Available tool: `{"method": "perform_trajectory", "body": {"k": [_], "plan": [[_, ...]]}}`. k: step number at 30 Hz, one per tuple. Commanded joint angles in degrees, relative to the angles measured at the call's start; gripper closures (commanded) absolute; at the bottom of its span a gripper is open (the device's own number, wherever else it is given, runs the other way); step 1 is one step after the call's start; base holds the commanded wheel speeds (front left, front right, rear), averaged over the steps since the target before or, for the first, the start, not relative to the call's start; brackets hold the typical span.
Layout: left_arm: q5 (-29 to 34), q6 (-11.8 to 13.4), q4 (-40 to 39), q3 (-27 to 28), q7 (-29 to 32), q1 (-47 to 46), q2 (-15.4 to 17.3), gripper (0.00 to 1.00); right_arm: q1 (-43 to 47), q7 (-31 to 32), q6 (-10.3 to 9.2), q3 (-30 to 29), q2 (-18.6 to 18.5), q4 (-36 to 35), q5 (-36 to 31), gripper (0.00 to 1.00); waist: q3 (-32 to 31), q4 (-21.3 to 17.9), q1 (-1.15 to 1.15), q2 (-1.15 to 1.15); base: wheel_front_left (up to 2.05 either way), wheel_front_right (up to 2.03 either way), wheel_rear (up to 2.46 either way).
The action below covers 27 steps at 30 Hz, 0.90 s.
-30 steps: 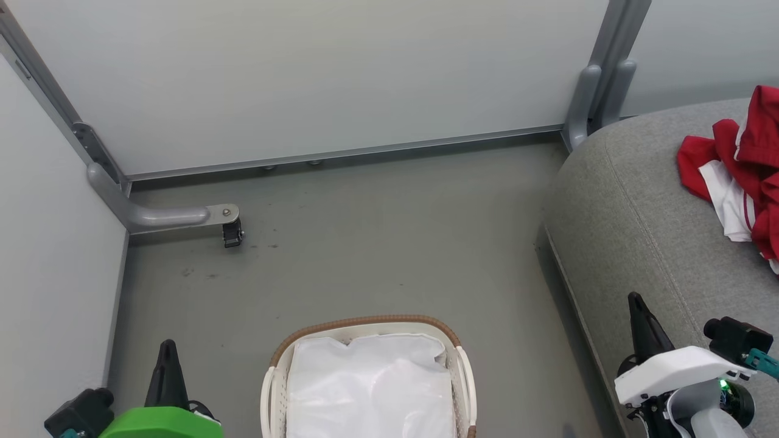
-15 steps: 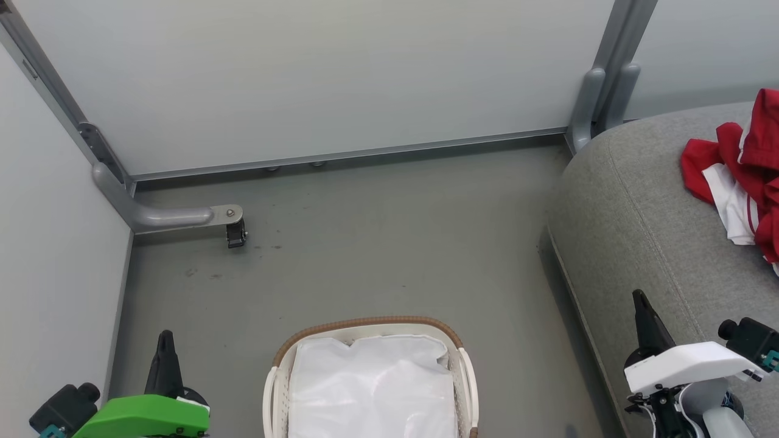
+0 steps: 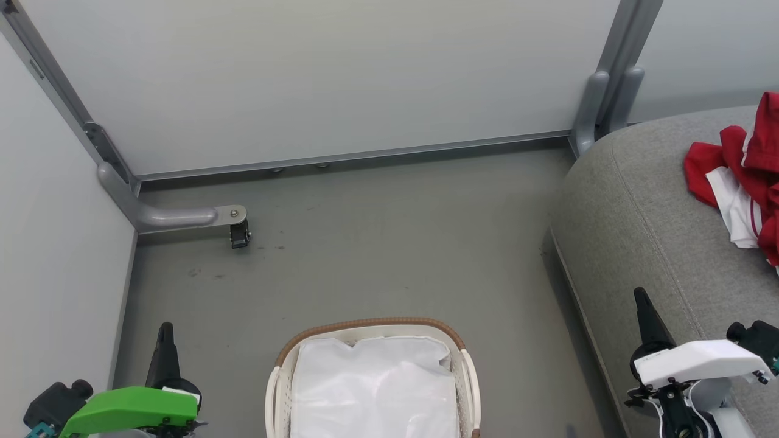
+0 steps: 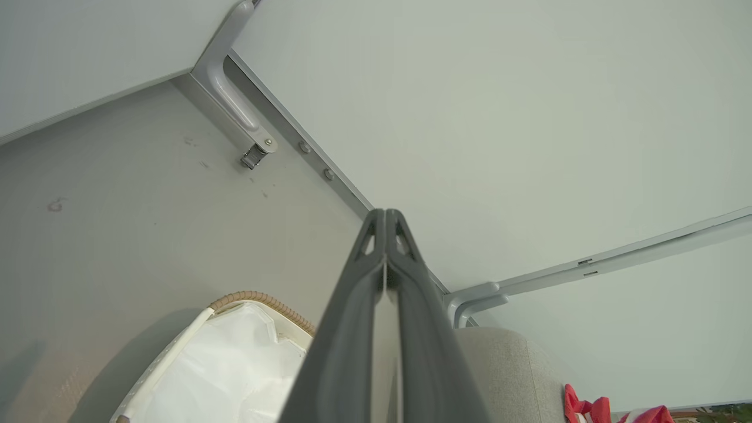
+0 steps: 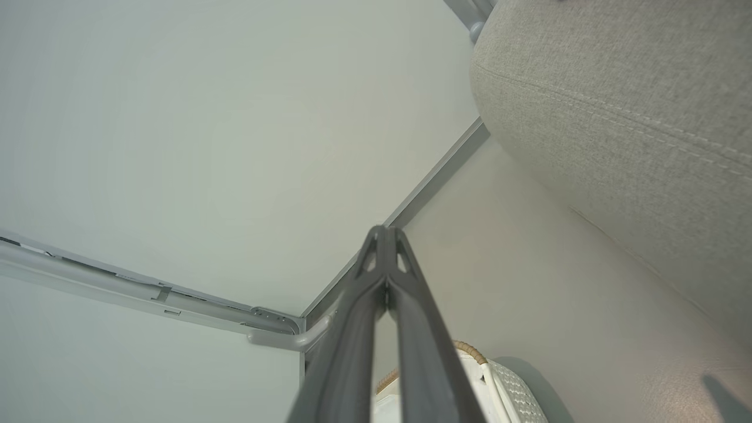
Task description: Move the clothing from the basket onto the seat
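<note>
Clothing (image 3: 733, 158), red with white trim, lies heaped on the seat (image 3: 639, 213) at my two o'clock, so the job looks done. At six o'clock the basket (image 3: 365, 322) shows just its white liner (image 3: 371, 389). Both pincers are pressed together on nothing: left gripper (image 3: 164, 331) at seven o'clock, right gripper (image 3: 640, 298) at four. They sit low, I judge, because nothing is left to lift. No lettering on the cloth is readable.

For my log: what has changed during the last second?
The camera turned slightly, sliding the scene right. The left pincer drifted a little left and up, the right pincer a little right; both shut, empty. Nothing gripped or released. The clothing on the seat and the basket with liner stayed.
</note>
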Motion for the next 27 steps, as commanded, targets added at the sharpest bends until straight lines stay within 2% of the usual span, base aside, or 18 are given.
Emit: {"method": "perform_trajectory", "body": {"k": [1, 27], "plan": [[-2.3, -0.4, -0.7, 0.4, 0.5, -1.7, 0.3, 1.00, -0.5, 0.6, -0.04, -0.3, -0.2, -0.9, 2.5, 1.00, 0.0, 0.1, 0.00, 0.00, 0.00, 0.00, 0.00], [-16.4, -1.3, -0.8, 1.4, 4.4, -3.5, 0.4, 1.00, -0.5, 4.4, -0.05, -1.1, 0.0, -2.4, 17.7, 1.00, -0.5, 0.9, 0.00, 0.00, 0.00, 0.00, 0.00]]}}
